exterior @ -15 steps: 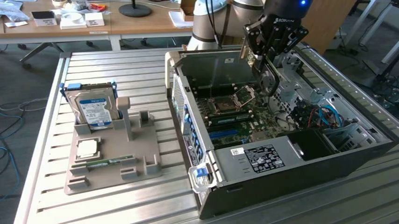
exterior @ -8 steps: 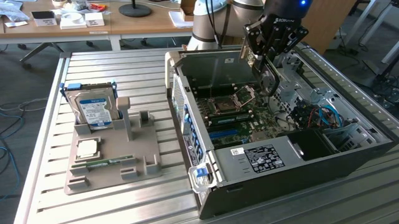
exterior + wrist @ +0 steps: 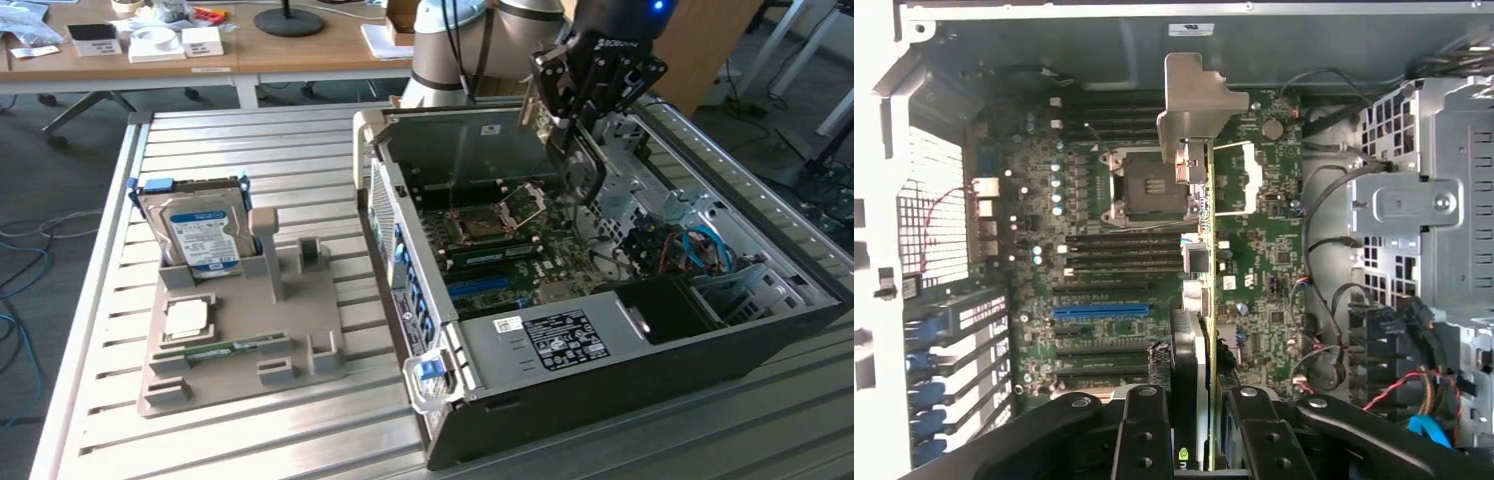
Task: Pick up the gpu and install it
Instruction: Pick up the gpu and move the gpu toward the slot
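My gripper [image 3: 583,100] hangs over the open computer case [image 3: 601,350], shut on the gpu [image 3: 583,165]. The card hangs on edge from the fingers, over the motherboard [image 3: 507,240] inside the case. In the wrist view the gpu [image 3: 1200,290] runs away from the gripper [image 3: 1194,405] as a thin edge, with its silver bracket [image 3: 1196,100] at the far end. The black fingers [image 3: 1144,430] clamp it from both sides. Beneath it lie the motherboard [image 3: 1104,260], the CPU socket [image 3: 1149,185] and a blue slot [image 3: 1101,311].
On the slatted table at the exterior view's left, a grey holder [image 3: 240,350] carries a hard drive [image 3: 200,235], a CPU [image 3: 187,318] and a memory stick [image 3: 234,348]. Inside the case sit a metal drive cage [image 3: 1434,200] and loose cables [image 3: 694,245].
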Motion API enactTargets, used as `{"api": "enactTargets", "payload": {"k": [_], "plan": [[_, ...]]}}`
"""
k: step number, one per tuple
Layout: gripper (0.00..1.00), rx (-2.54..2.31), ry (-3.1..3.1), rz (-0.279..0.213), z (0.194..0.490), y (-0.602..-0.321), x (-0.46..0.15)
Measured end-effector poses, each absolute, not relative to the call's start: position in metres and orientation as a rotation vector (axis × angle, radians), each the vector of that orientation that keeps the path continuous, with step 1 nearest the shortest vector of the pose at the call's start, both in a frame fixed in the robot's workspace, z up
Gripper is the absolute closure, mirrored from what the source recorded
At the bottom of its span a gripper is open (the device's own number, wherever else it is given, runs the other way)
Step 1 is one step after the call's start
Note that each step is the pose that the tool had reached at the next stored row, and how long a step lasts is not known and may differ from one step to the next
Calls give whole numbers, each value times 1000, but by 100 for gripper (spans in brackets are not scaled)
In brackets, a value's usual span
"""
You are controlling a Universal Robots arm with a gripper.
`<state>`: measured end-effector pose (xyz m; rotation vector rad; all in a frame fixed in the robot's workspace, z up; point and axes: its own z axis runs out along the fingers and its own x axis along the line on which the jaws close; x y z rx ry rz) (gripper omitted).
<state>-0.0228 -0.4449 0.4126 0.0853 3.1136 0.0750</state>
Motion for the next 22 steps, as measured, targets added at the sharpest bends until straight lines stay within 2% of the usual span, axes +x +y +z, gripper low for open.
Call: {"api": "enactTargets", "payload": {"k": [22], "plan": [[73,67,3114,75,412,-441,38]]}}
